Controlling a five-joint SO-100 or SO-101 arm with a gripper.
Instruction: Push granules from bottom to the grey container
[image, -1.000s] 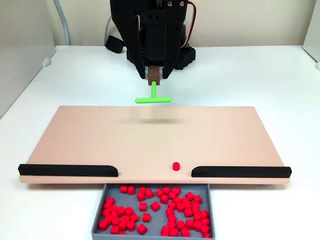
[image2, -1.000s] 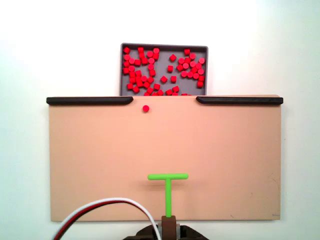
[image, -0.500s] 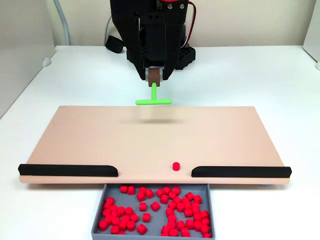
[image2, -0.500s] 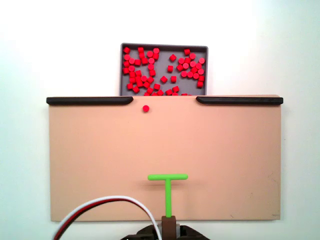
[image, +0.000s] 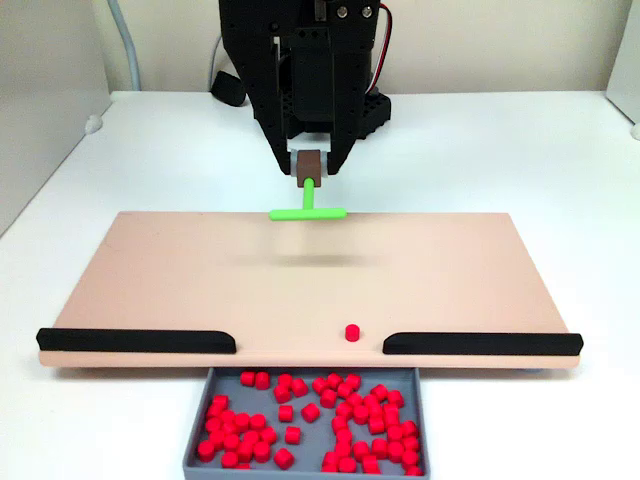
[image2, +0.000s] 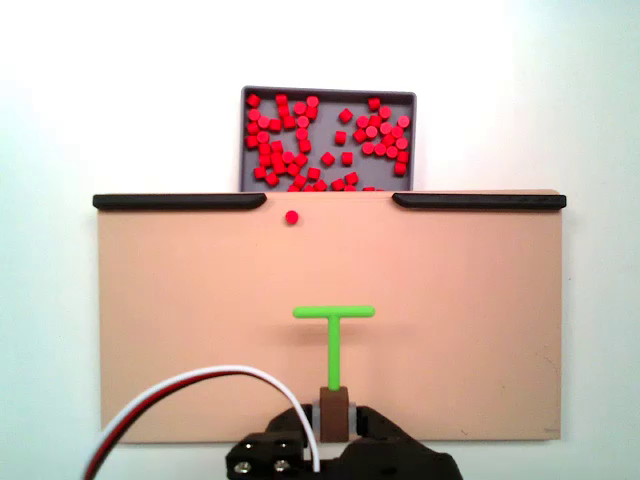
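Observation:
One red granule (image: 351, 332) (image2: 291, 216) lies alone on the tan board (image: 200, 270) (image2: 450, 300), in the gap between the two black strips. Several more granules (image: 345, 415) (image2: 300, 140) fill the grey container (image: 197, 428) (image2: 328, 92) just beyond that gap. My gripper (image: 309, 165) (image2: 333, 415) is shut on the brown stub of the green T-shaped pusher (image: 307, 213) (image2: 334, 312). The pusher's crossbar hovers over the arm-side half of the board, well short of the lone granule and slightly to its side.
Black strips (image: 135, 340) (image: 480, 343) line the board's container-side edge on both sides of the gap. Red and white cables (image2: 200, 385) loop beside the arm. White table surrounds the board; a grey wall panel (image: 40, 90) stands at the left.
The arm has advanced over the board, carrying the green pusher toward the container side. The lone granule and those in the container have not moved.

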